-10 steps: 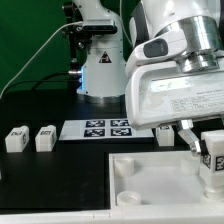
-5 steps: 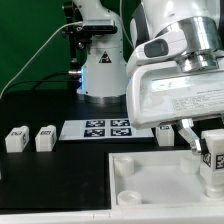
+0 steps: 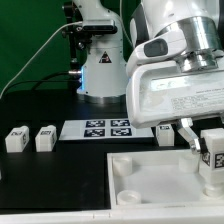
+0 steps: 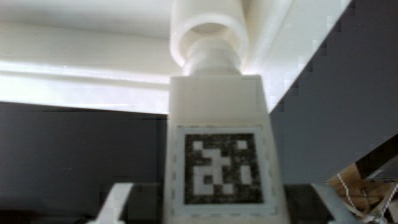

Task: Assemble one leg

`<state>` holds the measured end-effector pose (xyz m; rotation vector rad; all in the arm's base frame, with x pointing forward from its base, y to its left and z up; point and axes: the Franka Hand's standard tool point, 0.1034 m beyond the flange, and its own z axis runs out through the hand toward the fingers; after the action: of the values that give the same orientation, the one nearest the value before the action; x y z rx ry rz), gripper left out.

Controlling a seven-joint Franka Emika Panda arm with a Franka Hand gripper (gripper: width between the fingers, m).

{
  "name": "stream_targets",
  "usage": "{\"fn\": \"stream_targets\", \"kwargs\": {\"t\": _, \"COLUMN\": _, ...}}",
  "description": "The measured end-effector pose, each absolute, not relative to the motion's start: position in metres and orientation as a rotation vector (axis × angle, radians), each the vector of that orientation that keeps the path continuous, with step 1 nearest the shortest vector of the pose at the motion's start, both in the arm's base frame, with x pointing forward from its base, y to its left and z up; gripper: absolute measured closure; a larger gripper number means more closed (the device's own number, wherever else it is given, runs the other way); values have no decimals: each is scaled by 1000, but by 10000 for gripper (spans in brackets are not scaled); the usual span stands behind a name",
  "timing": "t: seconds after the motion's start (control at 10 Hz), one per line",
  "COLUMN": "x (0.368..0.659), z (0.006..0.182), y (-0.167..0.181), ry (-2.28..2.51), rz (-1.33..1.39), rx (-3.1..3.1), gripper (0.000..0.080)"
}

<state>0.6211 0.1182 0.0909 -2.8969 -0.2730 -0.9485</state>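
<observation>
My gripper [image 3: 204, 140] is shut on a leg [image 3: 213, 160], a small white block with a marker tag, and holds it upright at the exterior view's right. It stands over the near right corner of the large white tray-like part [image 3: 150, 178]. In the wrist view the leg [image 4: 217, 130] runs away from the fingers [image 4: 125, 202], and its far end meets a round socket [image 4: 224, 30] of the white part. Two more legs [image 3: 15, 139] [image 3: 45, 138] lie at the left, and another [image 3: 165, 133] lies behind the gripper.
The marker board [image 3: 105, 128] lies flat between the left legs and the gripper. The robot's base [image 3: 100, 60] stands at the back with cables beside it. A round socket [image 3: 127, 193] shows at the tray's near left corner.
</observation>
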Motion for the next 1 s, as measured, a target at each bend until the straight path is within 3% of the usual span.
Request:
{"fn": "stream_targets", "kwargs": {"t": 0.4, "x": 619, "z": 98, "y": 123, "ry": -265, "rz": -909, "rx": -2906, "gripper": 508}}
{"fn": "stream_targets", "kwargs": {"t": 1.0, "x": 614, "z": 89, "y": 116, "ry": -265, "rz": -902, "rx": -2916, "gripper": 508}}
